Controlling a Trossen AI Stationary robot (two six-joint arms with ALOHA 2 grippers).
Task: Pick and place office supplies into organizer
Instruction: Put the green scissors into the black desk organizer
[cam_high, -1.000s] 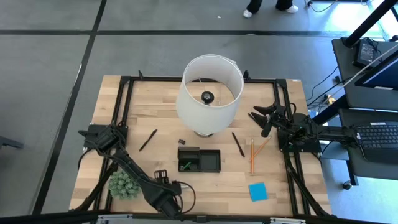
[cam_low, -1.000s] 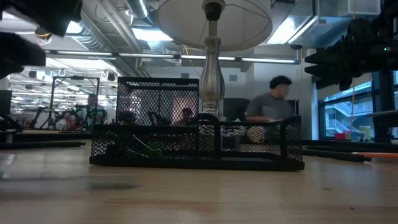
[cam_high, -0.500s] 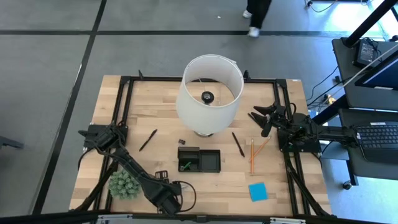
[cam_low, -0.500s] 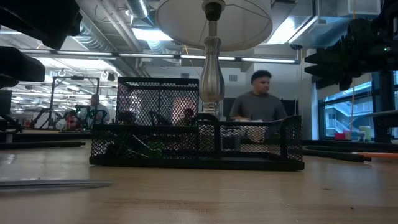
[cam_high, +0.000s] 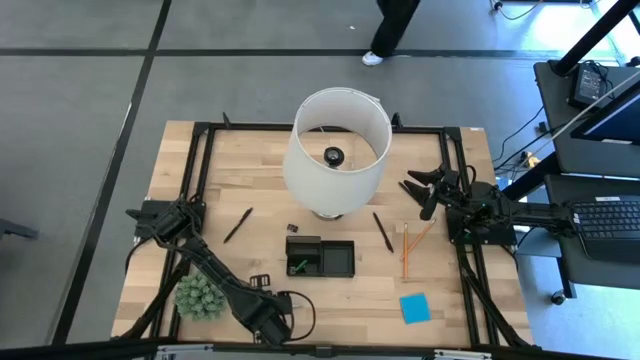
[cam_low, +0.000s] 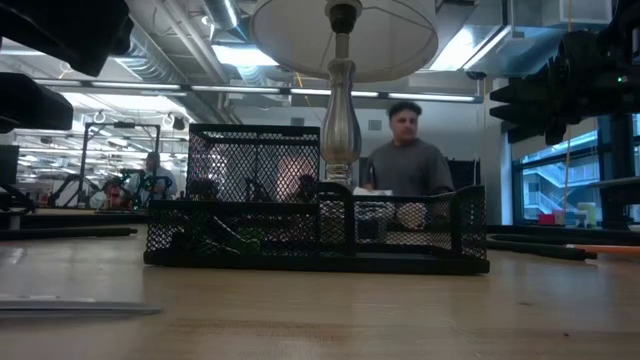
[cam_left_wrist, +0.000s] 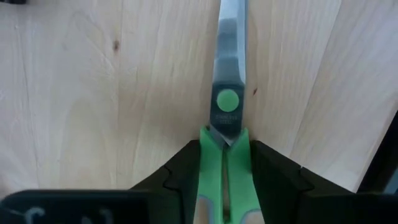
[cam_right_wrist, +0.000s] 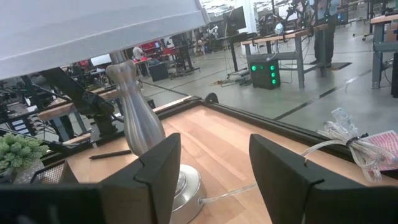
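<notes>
1. High view: left gripper (cam_high: 268, 318) sits low at the tabletop (cam_high: 230, 180) near edge, in front of the organizer (cam_high: 320, 257), beside the plant ball (cam_high: 198, 296). Right gripper (cam_high: 420, 190) waits right of the lamp (cam_high: 336, 150), well behind the organizer.
2. Low view: organizer (cam_low: 318, 235) stands mid-tabletop; scissors blade (cam_low: 70, 308) lies flat, front-left of it.
3. Left wrist view: fingers (cam_left_wrist: 267, 171) flank the scissors (cam_left_wrist: 227, 99) handles, closed against them and gripping. Risk: scissors could pivot or slip on lift.
4. Right wrist view: fingers (cam_right_wrist: 283, 168) wide, holding nothing.
</notes>
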